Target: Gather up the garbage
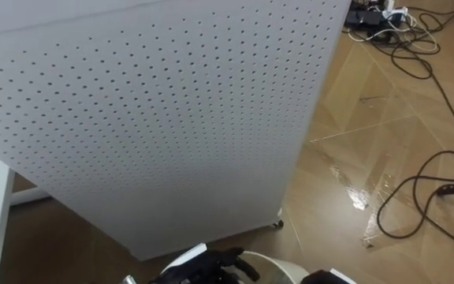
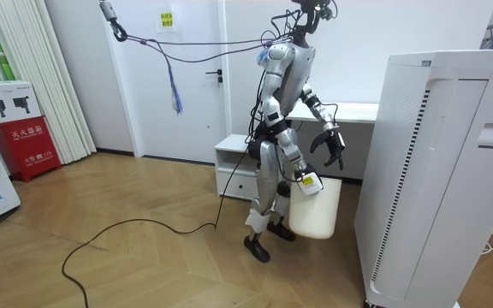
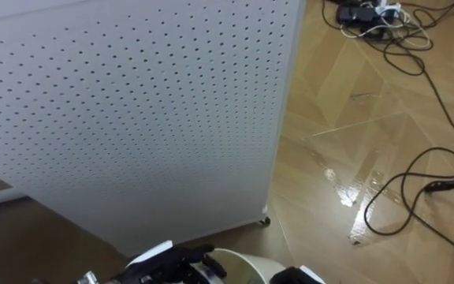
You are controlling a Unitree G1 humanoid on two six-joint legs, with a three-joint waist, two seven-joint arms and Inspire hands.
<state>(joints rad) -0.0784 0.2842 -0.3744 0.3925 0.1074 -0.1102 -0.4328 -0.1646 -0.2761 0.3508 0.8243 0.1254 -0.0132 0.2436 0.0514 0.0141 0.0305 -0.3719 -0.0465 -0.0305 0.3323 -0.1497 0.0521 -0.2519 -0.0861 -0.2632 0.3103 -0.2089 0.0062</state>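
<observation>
A white bin hangs at my right side, with my right hand curled on its rim. In the eye views the bin's rim shows at the bottom edge, and a sliver of my right hand sits beside it. My left hand is raised in front of me above the bin with its fingers relaxed and empty; in the room view my left hand hangs apart from the bin. A shiny clear strip lies on the wooden floor to my right.
I stand close to a tall white perforated cabinet on small casters. Dark cables loop over the floor to the right, and a power strip lies far right. A low white cupboard stands behind me.
</observation>
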